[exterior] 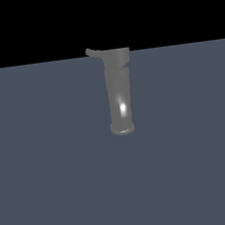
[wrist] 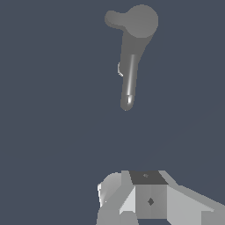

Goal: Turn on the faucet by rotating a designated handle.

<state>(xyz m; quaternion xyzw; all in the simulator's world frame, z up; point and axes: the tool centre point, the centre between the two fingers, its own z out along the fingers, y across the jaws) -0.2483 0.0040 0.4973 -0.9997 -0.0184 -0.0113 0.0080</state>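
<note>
Faucet (exterior: 119,96): upright at worktop (exterior: 53,182) centre | handle (exterior: 93,52): juts from wider cap toward 9 o'clock in exterior view | hand (wrist: 149,197): seen only in wrist view, well apart from faucet, finger spread cannot be told

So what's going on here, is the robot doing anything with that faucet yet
Not yet. A tall grey faucet stands upright on the flat grey surface, with its short handle sticking out sideways from the wider top section, toward the exterior view's left. The arm does not appear in the exterior view. In the wrist view, part of the white tool shows at the frame's edge, well apart from the faucet and touching nothing. Whether the tool is open or shut cannot be told.
</note>
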